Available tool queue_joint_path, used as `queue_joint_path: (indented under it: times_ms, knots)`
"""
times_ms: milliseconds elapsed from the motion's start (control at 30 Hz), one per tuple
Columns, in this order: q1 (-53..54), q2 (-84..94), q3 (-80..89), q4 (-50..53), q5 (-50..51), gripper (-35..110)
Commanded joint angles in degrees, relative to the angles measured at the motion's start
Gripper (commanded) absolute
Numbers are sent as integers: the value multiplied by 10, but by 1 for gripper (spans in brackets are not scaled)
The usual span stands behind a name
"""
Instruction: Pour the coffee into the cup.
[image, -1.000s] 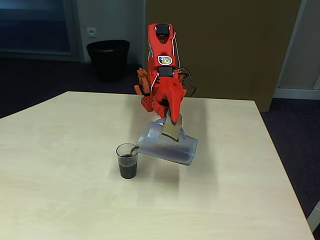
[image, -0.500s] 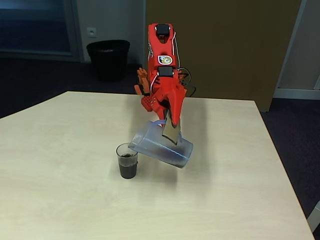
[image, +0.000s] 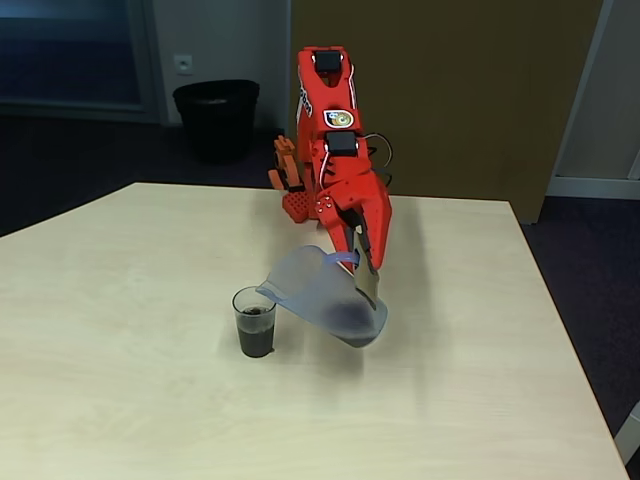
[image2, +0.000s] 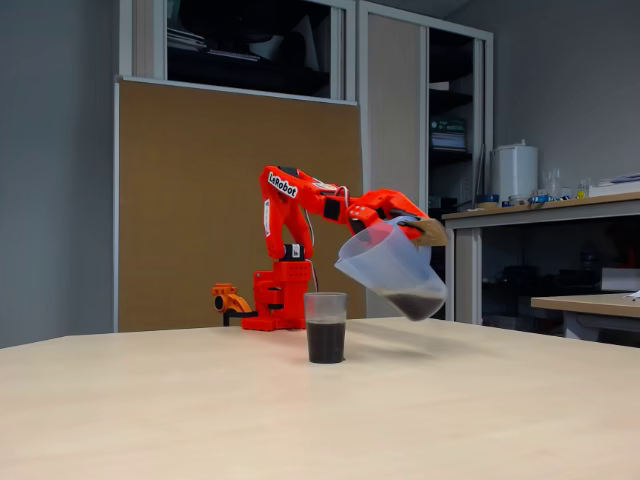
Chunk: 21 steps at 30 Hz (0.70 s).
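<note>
You see the pale wooden tabletop (image: 120, 400) carrying the whole setup. The red arm (image: 325, 120) stands at the far edge of the tabletop and reaches toward the near side. Its hand (image: 362, 262) is clenched on the taped handle of the translucent bluish-grey jug (image: 320, 295); in both fixed views the fingers close around that handle. The jug hangs in the air above the tabletop, tilted, with its spout lower than its rim and pointing toward the cup (image: 255, 322). In a fixed view (image2: 390, 270) a small pool of dark liquid sits in the lowest corner of the jug.

You find the cup standing upright on the tabletop, just left of the jug's spout and below it, not touching it. The coffee (image: 256, 335) fills the cup to more than half of its height; the same dark level shows in the side-on fixed view (image2: 325, 341).
</note>
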Motion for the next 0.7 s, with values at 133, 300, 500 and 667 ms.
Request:
queue_joint_path:
  times_ms: [133, 300, 500, 667]
  knots:
    - [-89, -47, -107, 41, -156, 0]
    - [-154, -88, -134, 77, -280, 0]
    - [-214, -144, -147, 90, -415, 0]
    - [-244, -163, -156, 116, -498, 0]
